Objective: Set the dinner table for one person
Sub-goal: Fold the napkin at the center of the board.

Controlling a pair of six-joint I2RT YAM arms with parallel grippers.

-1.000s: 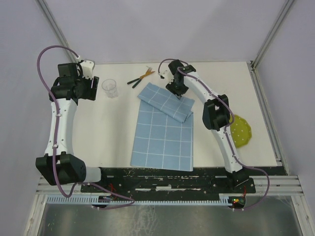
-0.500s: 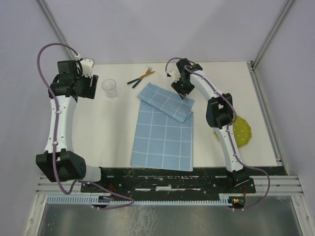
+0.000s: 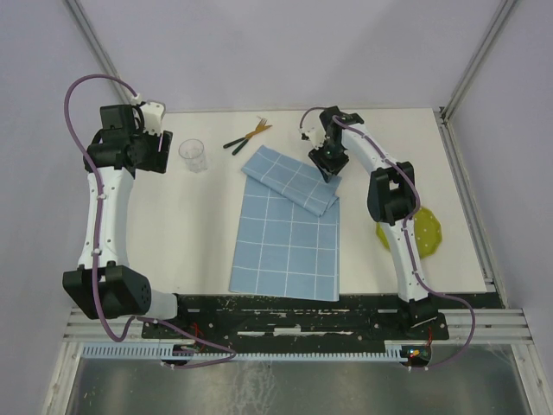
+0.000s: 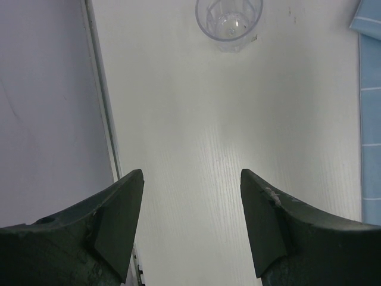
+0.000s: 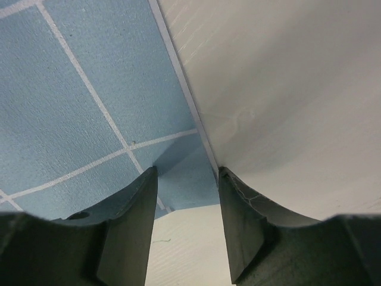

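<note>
The dinner table [image 3: 173, 225] is a large off-white top. My left gripper [image 3: 162, 152] hovers at its far left, open and empty, its jaws wide apart over bare wood [image 4: 196, 107]. A clear glass [image 3: 193, 156] stands just right of it, ahead of the fingers in the left wrist view [image 4: 229, 21]. My right gripper [image 3: 328, 166] is closing on the right corner of the folded-over blue cloth [image 3: 289, 233]. In the right wrist view the right gripper [image 5: 187, 173] has the cloth's corner [image 5: 77, 89] between its tips.
Green-handled cutlery [image 3: 248, 136] lies at the back, between the glass and the right arm. A yellow-green plate [image 3: 423, 233] sits at the right, partly hidden behind the right arm. A metal frame rail [image 4: 101, 119] borders the table's left edge.
The right gripper has slid rightward along the folded cloth toward its right corner. The left arm has barely shifted.
</note>
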